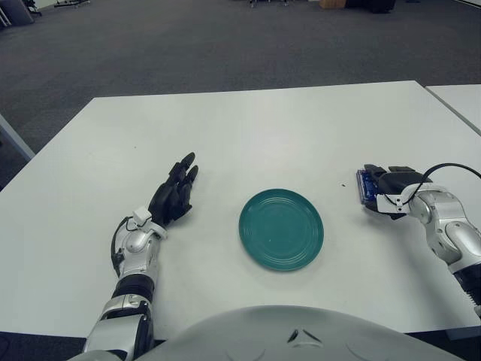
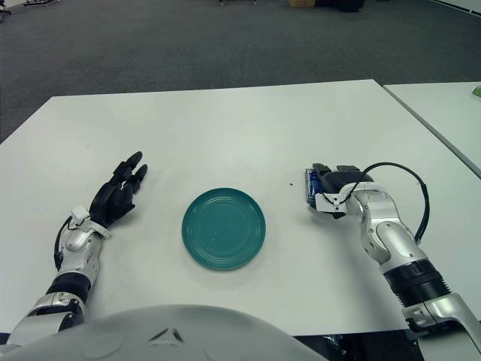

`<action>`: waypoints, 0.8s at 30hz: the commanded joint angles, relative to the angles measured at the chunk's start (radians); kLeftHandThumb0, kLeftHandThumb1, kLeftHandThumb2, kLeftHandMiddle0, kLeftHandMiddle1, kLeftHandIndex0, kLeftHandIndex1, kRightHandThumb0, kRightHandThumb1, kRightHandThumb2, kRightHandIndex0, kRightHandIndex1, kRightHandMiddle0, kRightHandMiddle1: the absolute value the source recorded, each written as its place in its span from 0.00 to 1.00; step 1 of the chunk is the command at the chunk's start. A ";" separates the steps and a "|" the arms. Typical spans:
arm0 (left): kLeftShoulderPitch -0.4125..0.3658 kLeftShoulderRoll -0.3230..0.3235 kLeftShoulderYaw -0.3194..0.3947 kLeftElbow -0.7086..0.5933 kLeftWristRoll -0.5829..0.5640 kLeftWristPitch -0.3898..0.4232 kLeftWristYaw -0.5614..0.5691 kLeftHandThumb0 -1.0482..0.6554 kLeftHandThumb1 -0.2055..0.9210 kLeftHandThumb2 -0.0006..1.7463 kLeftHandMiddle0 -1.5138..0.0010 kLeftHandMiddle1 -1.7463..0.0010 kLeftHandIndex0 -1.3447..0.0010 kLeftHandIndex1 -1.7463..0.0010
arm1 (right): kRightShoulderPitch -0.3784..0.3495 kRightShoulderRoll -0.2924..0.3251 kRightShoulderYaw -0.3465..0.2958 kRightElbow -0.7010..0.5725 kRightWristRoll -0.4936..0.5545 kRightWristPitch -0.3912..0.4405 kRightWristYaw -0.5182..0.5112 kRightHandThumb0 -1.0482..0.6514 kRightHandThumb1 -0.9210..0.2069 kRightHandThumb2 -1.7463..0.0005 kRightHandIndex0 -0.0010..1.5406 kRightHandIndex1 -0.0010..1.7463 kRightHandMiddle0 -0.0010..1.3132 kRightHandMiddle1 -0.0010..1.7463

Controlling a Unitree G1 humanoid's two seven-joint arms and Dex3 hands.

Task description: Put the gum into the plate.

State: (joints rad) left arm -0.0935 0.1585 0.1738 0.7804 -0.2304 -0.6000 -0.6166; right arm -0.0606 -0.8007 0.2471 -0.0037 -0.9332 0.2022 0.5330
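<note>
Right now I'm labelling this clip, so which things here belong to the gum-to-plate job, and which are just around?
Part of the job:
- small blue gum pack, under the right hand on the white table
- round teal plate, nothing on it

Just around:
- left hand, idle, left of the plate
- second white table, far right
- grey carpet floor

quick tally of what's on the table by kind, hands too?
Plate: 1, teal, nothing on it
Gum: 1, blue pack, in the right hand, right of the plate
Hands: 2; left hand open, left of the plate
Total: 4
</note>
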 commanded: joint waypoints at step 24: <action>0.143 -0.031 -0.022 -0.209 -0.068 0.202 -0.012 0.00 1.00 0.45 0.86 0.98 1.00 0.78 | 0.033 0.006 0.051 0.109 -0.031 -0.027 -0.115 0.00 0.00 0.56 0.12 0.01 0.01 0.16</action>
State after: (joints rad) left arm -0.0060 0.1325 0.1700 0.5789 -0.3167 -0.4347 -0.6441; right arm -0.0422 -0.8077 0.2693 0.0502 -0.9641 0.1858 0.4134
